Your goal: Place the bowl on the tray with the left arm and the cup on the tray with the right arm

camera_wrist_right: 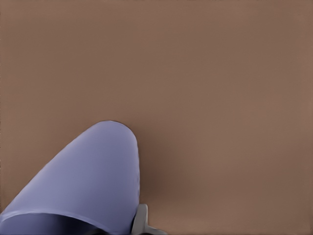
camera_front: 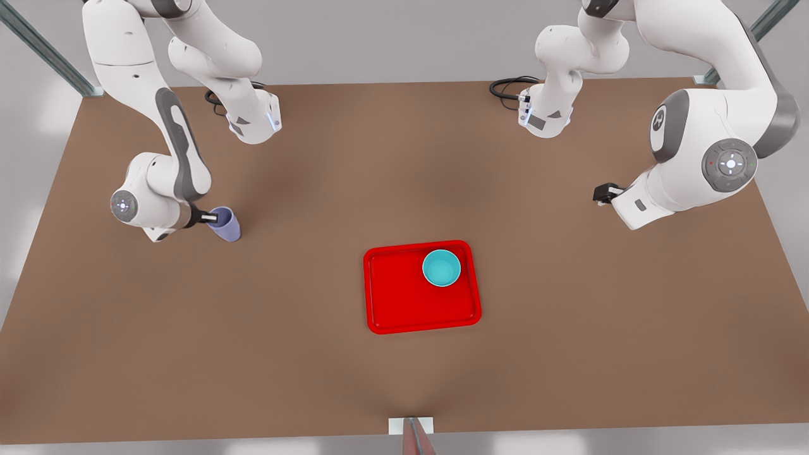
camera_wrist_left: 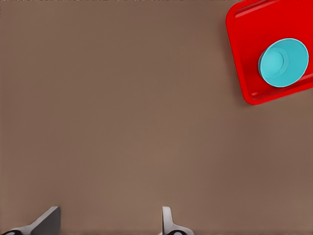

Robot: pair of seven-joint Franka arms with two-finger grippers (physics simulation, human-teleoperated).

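The teal bowl sits upright in the far right corner of the red tray at the table's middle. In the left wrist view the bowl and tray lie well away from my left gripper, which is open and holds nothing. This gripper hovers at the front view's right. At the front view's left, my right gripper is shut on the rim of the lavender cup, which is tilted. In the right wrist view the cup is close up, with one finger beside it.
Brown tabletop stretches between the cup and the tray. Black cables lie by the arm bases at the back. A small white bracket sits at the table's near edge.
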